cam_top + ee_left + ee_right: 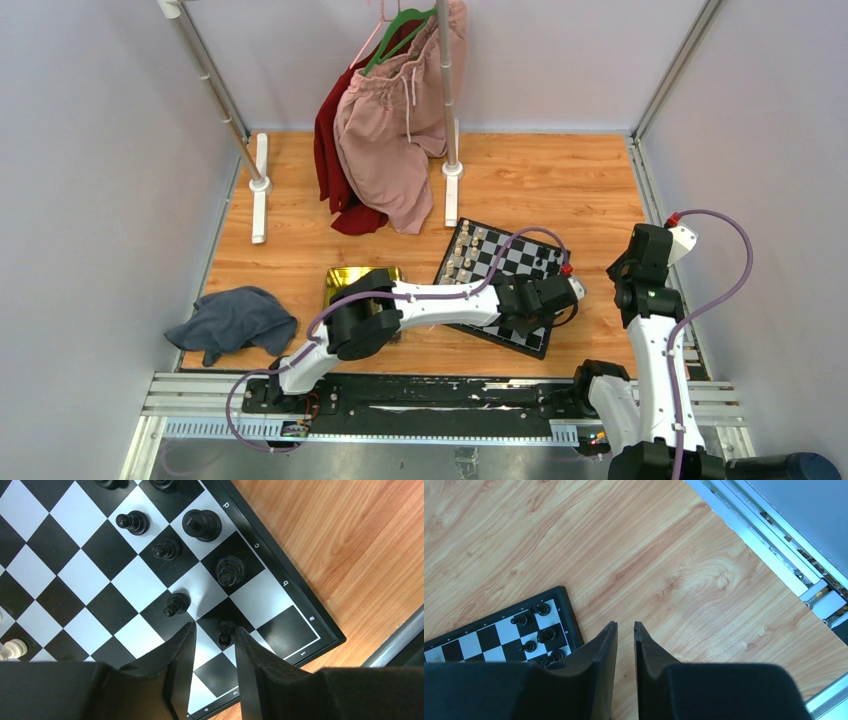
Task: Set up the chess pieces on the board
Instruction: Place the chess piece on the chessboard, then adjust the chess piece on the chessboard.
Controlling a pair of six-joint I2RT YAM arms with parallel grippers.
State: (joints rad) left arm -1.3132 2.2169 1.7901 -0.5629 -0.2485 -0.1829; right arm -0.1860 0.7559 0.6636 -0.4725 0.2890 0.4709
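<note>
Chess pieces [166,550], tiny glossy black ones, are being stood on the board [300,602] near its corner. Looks like one pawn [226,632] is being set down: the left gripper [215,630] is being held part open around it, seemingly not gripping. The right gripper [625,625] is being held barely parted and empty, off the board. Next, a straight lift clear is probably being called for.
</note>
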